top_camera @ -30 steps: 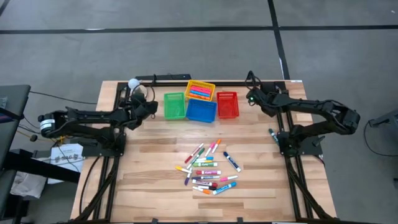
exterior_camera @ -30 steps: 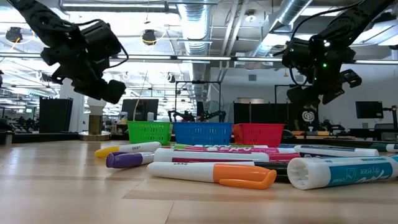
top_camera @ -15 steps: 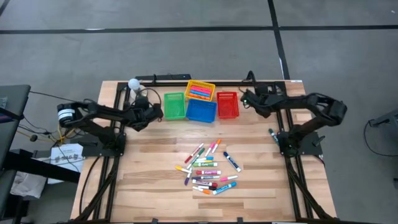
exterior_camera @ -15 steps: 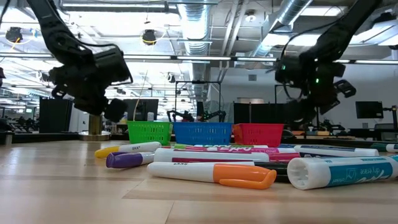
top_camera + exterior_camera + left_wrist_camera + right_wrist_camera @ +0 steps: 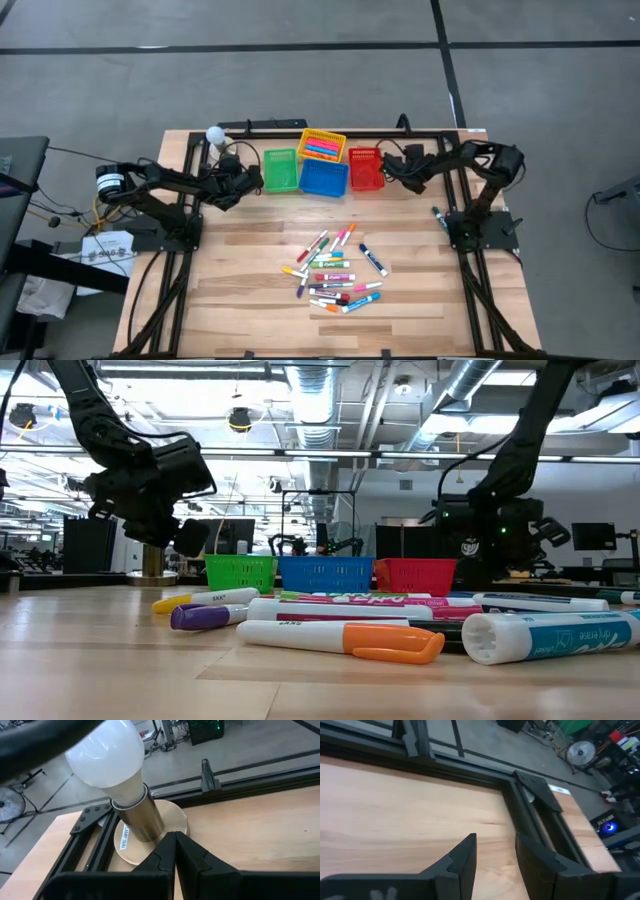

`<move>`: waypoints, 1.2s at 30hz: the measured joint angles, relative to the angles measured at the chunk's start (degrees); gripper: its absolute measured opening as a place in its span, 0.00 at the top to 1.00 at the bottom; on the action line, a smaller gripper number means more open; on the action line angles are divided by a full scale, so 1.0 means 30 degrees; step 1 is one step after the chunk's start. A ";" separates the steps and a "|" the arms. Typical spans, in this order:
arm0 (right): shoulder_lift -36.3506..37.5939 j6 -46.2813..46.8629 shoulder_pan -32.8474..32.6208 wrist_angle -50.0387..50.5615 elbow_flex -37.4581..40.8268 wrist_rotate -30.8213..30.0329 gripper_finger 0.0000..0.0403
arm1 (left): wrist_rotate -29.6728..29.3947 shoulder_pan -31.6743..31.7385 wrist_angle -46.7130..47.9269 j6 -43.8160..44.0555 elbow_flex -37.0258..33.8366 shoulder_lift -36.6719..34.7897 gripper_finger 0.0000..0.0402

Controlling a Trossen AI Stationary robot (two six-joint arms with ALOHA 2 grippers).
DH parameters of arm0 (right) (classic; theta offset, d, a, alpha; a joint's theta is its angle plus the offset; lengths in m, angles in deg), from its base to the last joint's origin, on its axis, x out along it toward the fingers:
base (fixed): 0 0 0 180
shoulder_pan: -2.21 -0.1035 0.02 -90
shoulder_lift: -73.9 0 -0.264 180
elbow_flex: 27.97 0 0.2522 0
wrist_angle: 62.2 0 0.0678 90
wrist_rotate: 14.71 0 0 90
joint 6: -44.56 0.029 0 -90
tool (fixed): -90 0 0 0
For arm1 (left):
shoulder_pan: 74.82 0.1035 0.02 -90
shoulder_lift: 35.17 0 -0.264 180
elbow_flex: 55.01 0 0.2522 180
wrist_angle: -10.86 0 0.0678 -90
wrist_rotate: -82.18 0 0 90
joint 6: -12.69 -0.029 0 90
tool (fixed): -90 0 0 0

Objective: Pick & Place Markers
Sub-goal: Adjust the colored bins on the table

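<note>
High view: the markers [image 5: 335, 271] lie scattered mid-tabletop, well in front of both tools, roughly equidistant; left tool [image 5: 248, 180] pinched closed, right tool [image 5: 388, 167] slightly parted, both empty.

Bright, even overhead light falls on the pale wooden table [image 5: 250, 260] with only soft shadows, ceiling strip lights [image 5: 180, 370] glare in the low view, and the nearest white-barrelled marker [image 5: 545, 635] looks perhaps slightly soft.
</note>
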 joint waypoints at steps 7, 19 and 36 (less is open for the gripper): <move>-0.0025 -0.1259 -0.0317 -0.1277 -0.0659 0.0399 0.69 | 0.0121 0.0000 -0.0262 0.0000 0.0000 0.0000 0.99; -0.0011 -0.3173 -0.1296 -0.2637 -0.2240 0.0872 0.69 | 0.0151 0.0000 -0.0554 -0.0015 -0.0007 -0.0007 0.98; 0.1435 -0.4171 -0.1325 -0.1787 -0.2346 -0.1514 0.69 | 0.0624 -0.0530 -0.0767 -0.2018 -0.0007 -0.0029 0.99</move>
